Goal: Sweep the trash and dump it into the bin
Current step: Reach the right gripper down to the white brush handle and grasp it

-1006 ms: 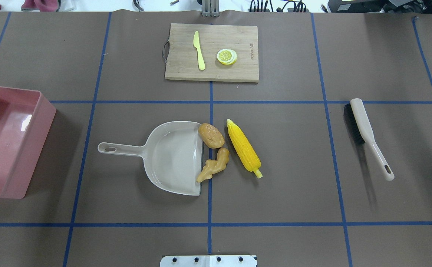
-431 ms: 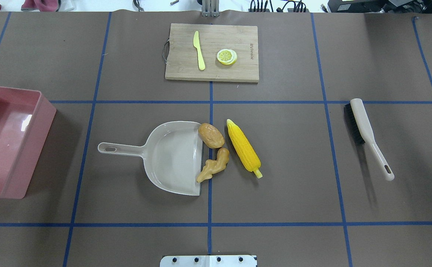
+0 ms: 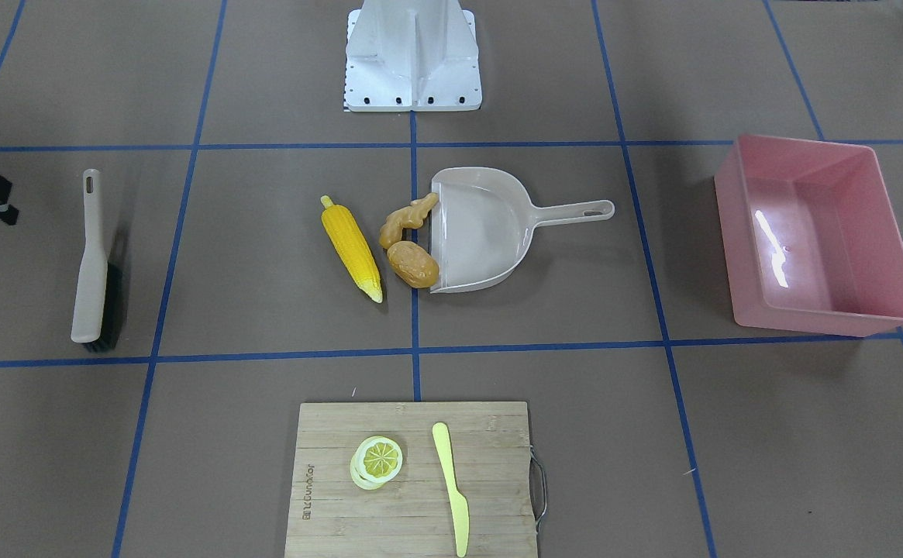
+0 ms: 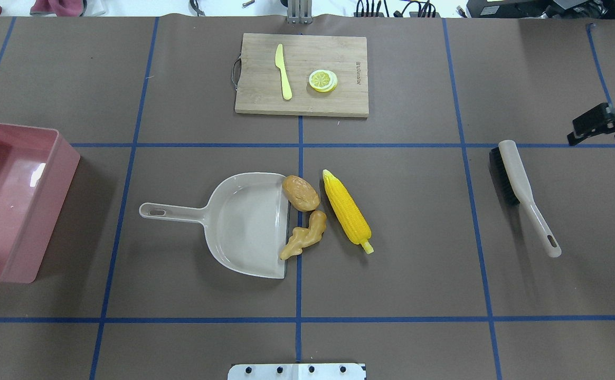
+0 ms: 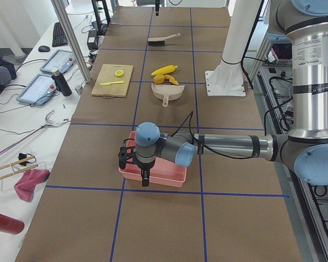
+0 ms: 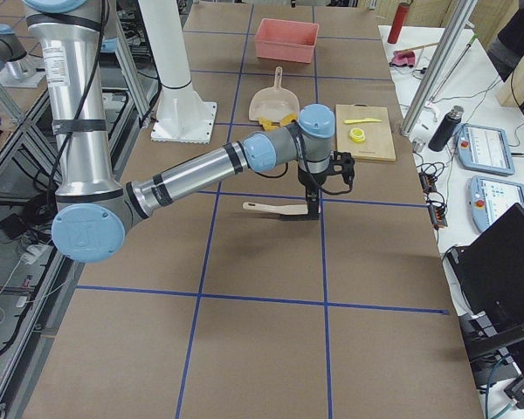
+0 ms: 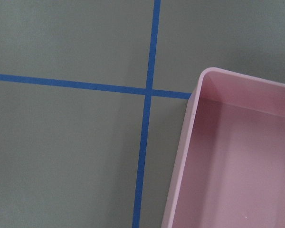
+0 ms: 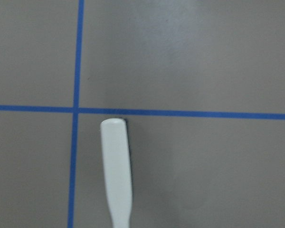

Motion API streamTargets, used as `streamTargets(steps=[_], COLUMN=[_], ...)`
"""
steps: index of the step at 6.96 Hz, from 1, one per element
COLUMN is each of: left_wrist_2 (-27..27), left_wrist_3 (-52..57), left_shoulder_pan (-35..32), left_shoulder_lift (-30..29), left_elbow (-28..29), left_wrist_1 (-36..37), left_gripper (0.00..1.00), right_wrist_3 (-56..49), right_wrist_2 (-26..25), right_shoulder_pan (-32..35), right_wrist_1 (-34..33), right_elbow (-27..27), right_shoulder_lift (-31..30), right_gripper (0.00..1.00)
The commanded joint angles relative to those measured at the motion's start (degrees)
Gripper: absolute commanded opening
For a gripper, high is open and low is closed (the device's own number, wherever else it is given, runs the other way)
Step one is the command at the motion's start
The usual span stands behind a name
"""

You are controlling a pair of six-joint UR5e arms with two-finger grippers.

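The trash lies mid-table at the open mouth of the beige dustpan (image 4: 244,221): a brown-orange potato (image 4: 300,193), a tan ginger root (image 4: 304,236) and, further right, a yellow corn cob (image 4: 347,211). The potato and ginger touch the pan's lip. The empty pink bin (image 4: 56,211) stands at the table's left edge. My left gripper (image 5: 135,166) hovers over the bin; its wrist view shows one bin corner (image 7: 184,142). My right gripper (image 4: 582,129) hangs at the right edge, above the head of the brush (image 4: 518,179). The right gripper is open; I cannot tell whether the left one is open or shut.
A wooden cutting board (image 4: 265,95) at the far middle carries a pale yellow knife (image 4: 283,71) and lemon slices (image 4: 322,81). The robot's white base plate (image 4: 296,371) is at the near edge. Blue tape lines cross the brown table cover.
My right gripper has come into the overhead view at the right edge, near the brush head. The trash, dustpan, brush and bin have not moved.
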Motion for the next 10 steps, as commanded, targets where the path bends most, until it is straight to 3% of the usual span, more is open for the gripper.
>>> streamTargets(steps=[1, 2, 5, 7, 10], left_wrist_2=[0.3, 0.3, -0.1, -0.8, -8.4], left_wrist_3=[5.9, 6.9, 9.9, 9.7, 9.8], left_shoulder_pan=[0.0, 0.1, -0.4, -0.6, -5.3], left_shoulder_lift=[0.0, 0.1, 0.8, 0.8, 1.7], left_elbow=[1.6, 1.2, 1.1, 0.6, 0.4], left_wrist_1=[0.2, 2.3, 4.9, 4.9, 5.4], left_gripper=[0.98, 0.98, 0.98, 0.98, 0.98], right_wrist_3=[1.9, 2.0, 2.1, 5.7, 8.5], right_wrist_2=[-5.5, -6.9, -9.4, -9.5, -8.8], right_shoulder_pan=[-9.7, -11.9, -16.1, -17.4, -18.8], right_wrist_1=[1.6, 6.7, 9.5, 17.7, 18.2], right_elbow=[4.0, 3.6, 1.4, -5.9, -8.1], right_shoulder_lift=[-4.7, -8.1, -9.4, -7.9, -6.9], right_gripper=[1.00, 1.00, 1.00, 1.00, 1.00])
